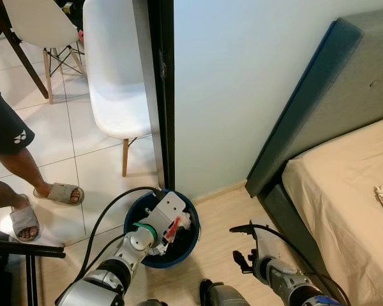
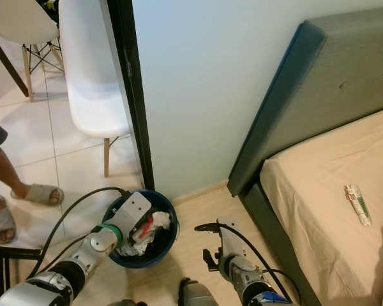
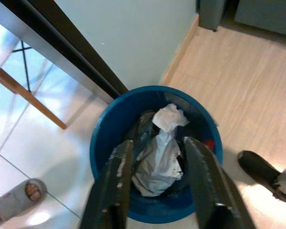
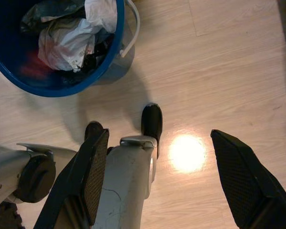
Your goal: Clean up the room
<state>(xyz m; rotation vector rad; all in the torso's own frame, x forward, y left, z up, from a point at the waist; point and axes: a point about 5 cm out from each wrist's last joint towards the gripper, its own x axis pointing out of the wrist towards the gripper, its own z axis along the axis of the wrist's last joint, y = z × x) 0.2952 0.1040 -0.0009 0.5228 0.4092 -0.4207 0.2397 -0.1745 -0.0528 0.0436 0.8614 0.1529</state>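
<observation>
Head views: pale wood plank floor [image 1: 217,268] at lower centre, glossy white tile [image 1: 70,159] at left beyond a black door frame [image 1: 161,89]. I log a round blue plastic bin [image 1: 190,245] at lower centre against the plain wall, a white moulded chair [image 1: 115,70] at upper left, a grey padded headboard [image 1: 332,95] and beige mattress [image 1: 345,191] at right, and a person's sandalled foot [image 1: 59,192] at left.

Left wrist view: left gripper [image 3: 155,191] fingers apart above crumpled white paper [image 3: 159,157] in the bin.

Right wrist view: right gripper [image 4: 167,181] fingers wide apart over bare floor.
</observation>
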